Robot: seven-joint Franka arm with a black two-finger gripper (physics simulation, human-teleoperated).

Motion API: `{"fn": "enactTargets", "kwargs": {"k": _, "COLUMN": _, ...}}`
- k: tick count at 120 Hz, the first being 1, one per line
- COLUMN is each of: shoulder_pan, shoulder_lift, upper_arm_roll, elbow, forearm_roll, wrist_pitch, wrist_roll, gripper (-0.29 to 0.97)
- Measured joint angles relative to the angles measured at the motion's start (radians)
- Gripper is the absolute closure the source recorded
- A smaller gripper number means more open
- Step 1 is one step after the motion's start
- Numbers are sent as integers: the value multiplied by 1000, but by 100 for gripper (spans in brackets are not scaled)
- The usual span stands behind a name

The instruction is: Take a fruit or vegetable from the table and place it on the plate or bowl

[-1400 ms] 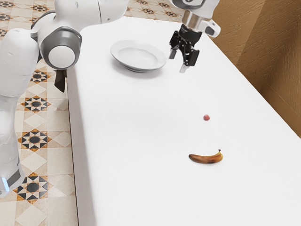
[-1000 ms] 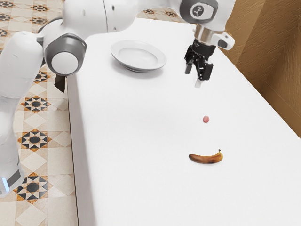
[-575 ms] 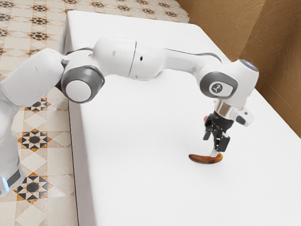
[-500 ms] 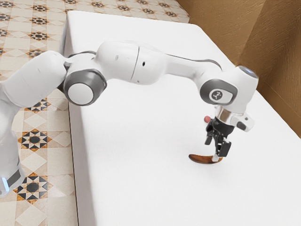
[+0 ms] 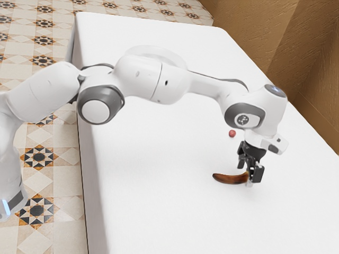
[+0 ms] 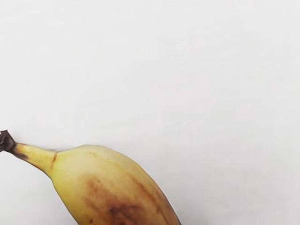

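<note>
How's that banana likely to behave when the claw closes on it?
The banana lies flat and curved on the table, so it probably won't roll, though the claw gripping near its stem may let it swing. Brown patches suggest ripe, soft flesh that could bruise under a hard squeeze. Smooth skin might slip.

Banana (image 6: 108,187) skin matt, brown-mottled — table (image 5: 159,211) smooth, perhaps cloth.

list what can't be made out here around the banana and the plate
plate: exterior view, all but a sliver of rim hidden behind the arm.
banana: exterior view, stem end behind the gripper; wrist view, body cut off by the frame edge.
small red fruit: exterior view, too small to name.
</note>
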State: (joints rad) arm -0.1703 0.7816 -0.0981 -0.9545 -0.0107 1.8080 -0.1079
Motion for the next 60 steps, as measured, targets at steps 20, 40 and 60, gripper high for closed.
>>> {"fn": "enactTargets", "kwargs": {"k": 20, "shoulder_pan": 0, "shoulder_lift": 10, "upper_arm_roll": 0, "elbow": 0, "forearm_roll": -1, "wrist_pitch": 22, "wrist_roll": 1, "gripper": 1}}
{"fn": "enactTargets", "kwargs": {"k": 40, "shoulder_pan": 1, "shoulder_lift": 13, "upper_arm_roll": 0, "elbow": -1, "forearm_roll": -4, "wrist_pitch": 29, "wrist_roll": -3, "gripper": 1}}
{"fn": "enactTargets", "kwargs": {"k": 60, "shoulder_pan": 2, "shoulder_lift": 13, "upper_arm_roll": 0, "elbow": -2, "forearm_roll": -6, "wrist_pitch": 28, "wrist_roll": -19, "gripper": 2}}
